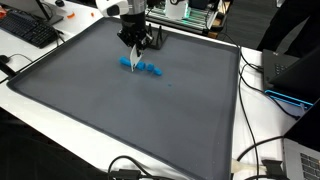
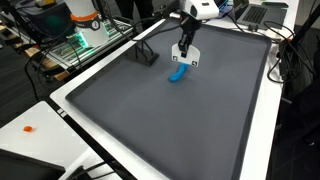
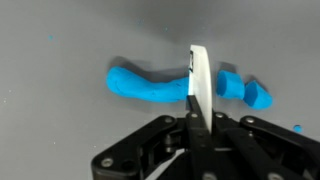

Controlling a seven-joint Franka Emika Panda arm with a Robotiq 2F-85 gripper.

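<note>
Clamping a white blade (image 3: 199, 75), the end effector (image 3: 195, 120) meets a blue roll (image 3: 145, 87); the wrist view best separates two chunks (image 3: 257, 95).

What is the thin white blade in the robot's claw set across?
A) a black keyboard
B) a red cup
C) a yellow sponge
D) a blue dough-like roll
D: in the wrist view the white blade, clamped in the gripper, crosses the blue roll, with two blue pieces lying just beside it.
</note>
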